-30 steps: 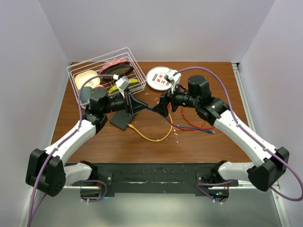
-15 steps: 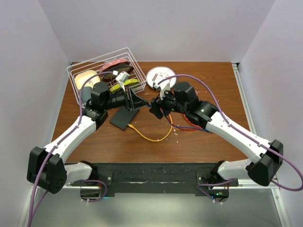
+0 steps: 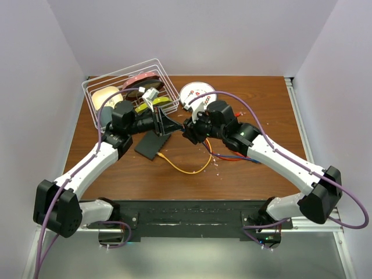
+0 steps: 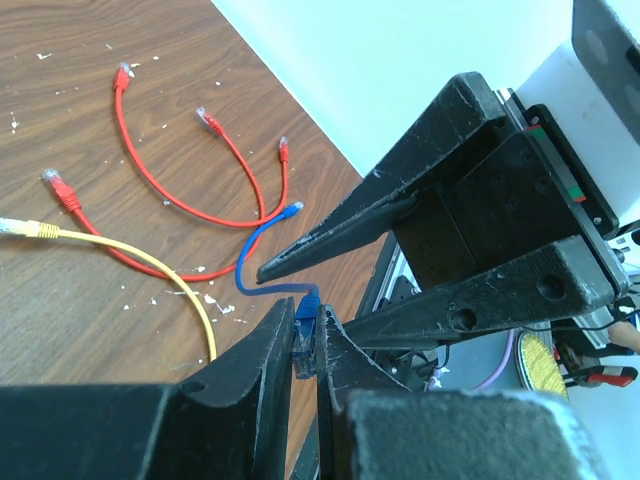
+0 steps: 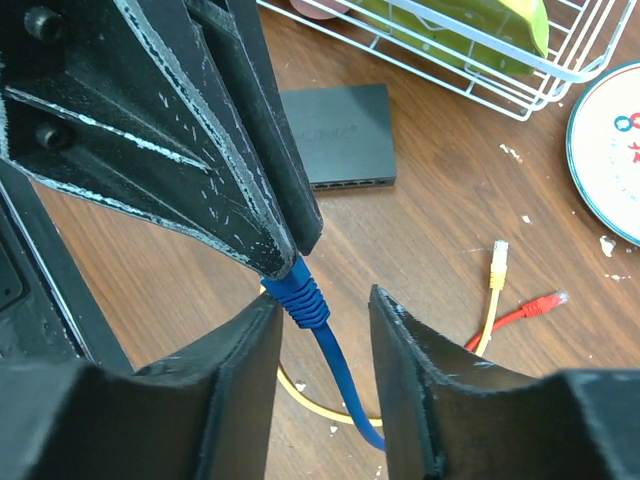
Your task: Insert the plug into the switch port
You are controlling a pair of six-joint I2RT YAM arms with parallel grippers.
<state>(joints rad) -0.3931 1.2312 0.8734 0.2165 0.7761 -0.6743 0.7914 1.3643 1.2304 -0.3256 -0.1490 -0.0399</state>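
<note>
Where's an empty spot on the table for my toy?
Bare wood: the table's far right corner, beyond the plate, and the near strip in front of the yellow cable. The middle is crowded, with the left gripper and right gripper tip to tip between the switch and red cables. The basket fills the far left.

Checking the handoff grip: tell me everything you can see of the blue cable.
The blue cable is a thin patch lead with a smooth blue jacket and a ribbed blue boot at one end. That end is pinched in the left gripper and held off the table, its plug mostly hidden between the fingers. The right gripper is open, one finger either side of the cable just below the boot, with no clear contact. The cable curves away, and its other end, a clear plug, lies on the wood beside the red cables.
</note>
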